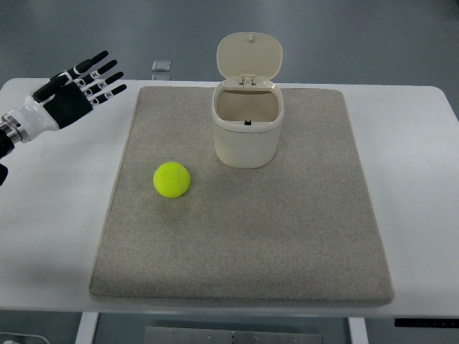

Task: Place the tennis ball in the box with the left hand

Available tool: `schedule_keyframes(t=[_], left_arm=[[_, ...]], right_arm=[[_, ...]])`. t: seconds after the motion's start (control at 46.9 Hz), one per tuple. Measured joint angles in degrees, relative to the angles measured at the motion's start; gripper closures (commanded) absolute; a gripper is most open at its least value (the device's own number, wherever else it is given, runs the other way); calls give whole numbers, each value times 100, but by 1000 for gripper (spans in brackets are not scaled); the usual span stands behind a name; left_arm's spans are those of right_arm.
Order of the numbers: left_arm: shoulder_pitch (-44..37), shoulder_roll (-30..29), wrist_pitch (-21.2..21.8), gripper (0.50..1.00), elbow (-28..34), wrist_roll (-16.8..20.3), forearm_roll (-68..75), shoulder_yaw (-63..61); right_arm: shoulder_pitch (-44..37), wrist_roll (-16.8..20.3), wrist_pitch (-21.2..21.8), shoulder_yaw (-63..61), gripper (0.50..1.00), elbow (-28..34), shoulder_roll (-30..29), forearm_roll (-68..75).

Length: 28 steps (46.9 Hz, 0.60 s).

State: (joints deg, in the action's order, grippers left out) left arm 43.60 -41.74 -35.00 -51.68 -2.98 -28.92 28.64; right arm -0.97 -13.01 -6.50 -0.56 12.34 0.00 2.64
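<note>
Your left hand (75,89) hangs over bare table, fingers spread, holding nothing, close to the mat (244,272). Tennis ball (172,180) sits on the mat, near the box (247,132), whose lid stands open. Come down over the ball from above; it will likely roll if nudged sideways.

A white tabletop (416,179) carries a beige mat (287,244). Beyond its far edge lies a smooth grey floor (358,36), softly and evenly lit.
</note>
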Motion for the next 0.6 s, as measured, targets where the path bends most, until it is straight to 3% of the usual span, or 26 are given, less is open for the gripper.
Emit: schedule_keyframes(t=[0.341, 0.597], left_arm=[[4, -236, 0, 506, 56, -26, 161, -180], [349, -361, 0, 514, 90, 12, 2277, -37]], right_arm=[[1, 0, 0, 0, 562, -2, 0, 0], [1, 0, 0, 2, 562, -1, 0, 0]])
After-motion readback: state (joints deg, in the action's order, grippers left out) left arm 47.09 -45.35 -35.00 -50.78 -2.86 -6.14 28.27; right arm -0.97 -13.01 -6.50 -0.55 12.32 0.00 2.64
